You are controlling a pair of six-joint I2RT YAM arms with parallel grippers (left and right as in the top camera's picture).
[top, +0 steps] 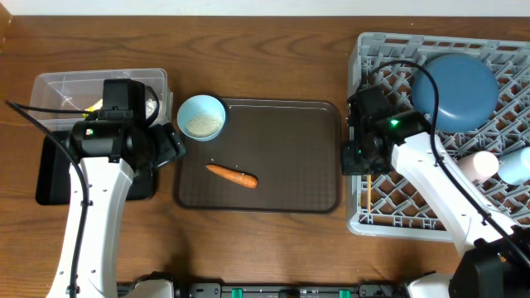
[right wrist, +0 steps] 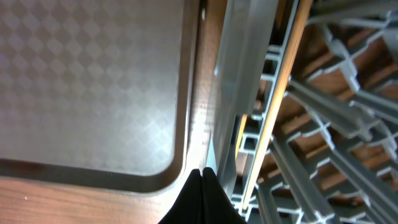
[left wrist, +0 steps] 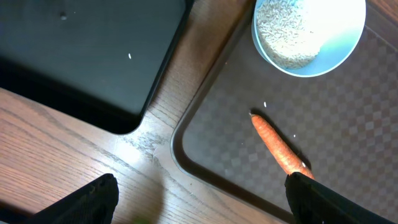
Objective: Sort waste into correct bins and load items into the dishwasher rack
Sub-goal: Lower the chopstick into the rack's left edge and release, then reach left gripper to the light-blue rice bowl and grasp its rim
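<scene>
Both arms raised at the brown serving tray (top: 298,157), one at each side, on the table (top: 248,50).
Left gripper (left wrist: 205,202) released, fingers wide apart, above the tray's corner beside the black tray (top: 50,178). Carrot (top: 232,175) lies mid-tray. Pale-blue bowl (top: 219,106) with rice (left wrist: 289,34) sits at the far left corner. Right gripper (right wrist: 202,193) clenched to a point at the dishwasher rack's (top: 364,217) left wall. A chopstick (right wrist: 280,87) runs just beside it; contact unclear. Blue dish (top: 455,91), pink cup (top: 480,165) and light-blue cup (top: 517,165) sit in the rack. Clear tub (top: 58,91) behind the black tray.
</scene>
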